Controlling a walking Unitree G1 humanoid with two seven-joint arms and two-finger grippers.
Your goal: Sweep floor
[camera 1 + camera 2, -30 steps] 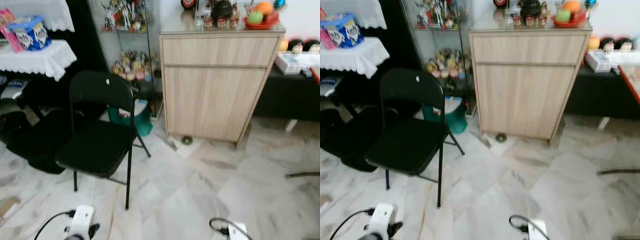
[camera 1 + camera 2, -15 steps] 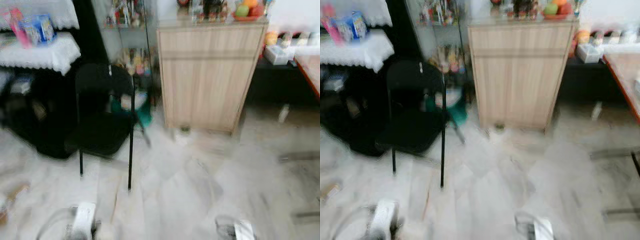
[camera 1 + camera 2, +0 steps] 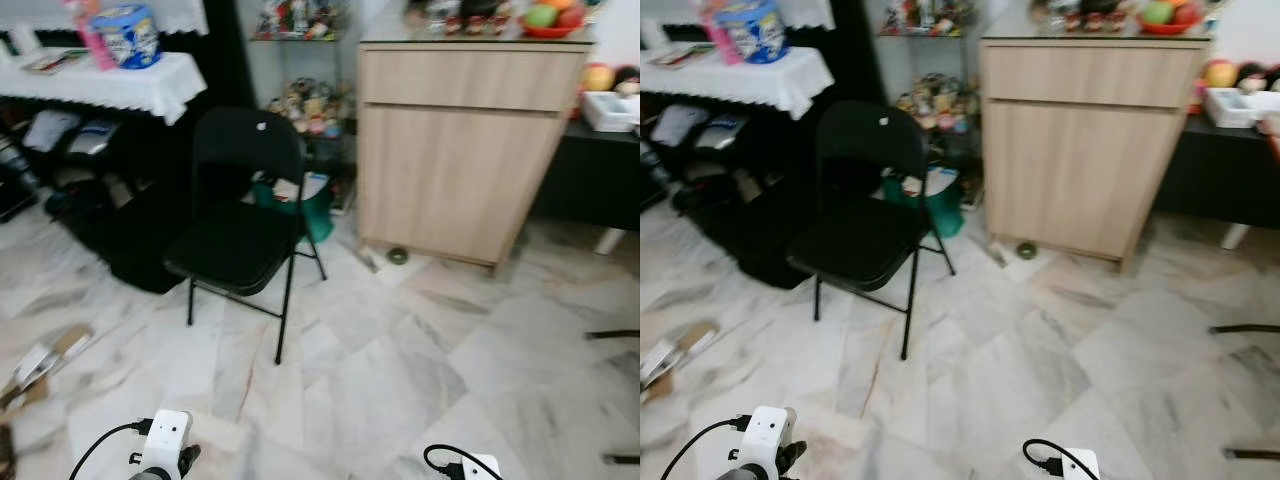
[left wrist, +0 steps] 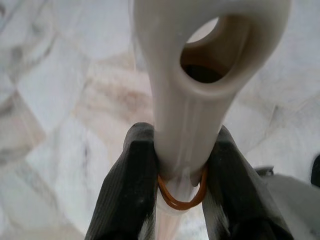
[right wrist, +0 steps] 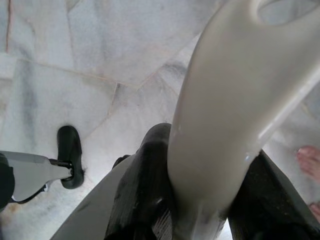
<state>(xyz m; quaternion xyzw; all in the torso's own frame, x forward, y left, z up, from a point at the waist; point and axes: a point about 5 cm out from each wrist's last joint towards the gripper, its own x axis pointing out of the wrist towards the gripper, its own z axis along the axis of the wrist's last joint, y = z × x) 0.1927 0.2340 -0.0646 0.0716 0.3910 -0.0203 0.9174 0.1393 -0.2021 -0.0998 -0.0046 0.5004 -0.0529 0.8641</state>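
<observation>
Broom handle, cream plastic with a hanging hole at its end, sits clamped between the left gripper fingers, an orange rubber band around it just at the pads. Right gripper is closed on a second cream handle, black fingers pressed to both sides. Marble floor lies below both. Ahead: black folding chair, wooden cabinet to its right, cardboard scraps on the floor at far left.
</observation>
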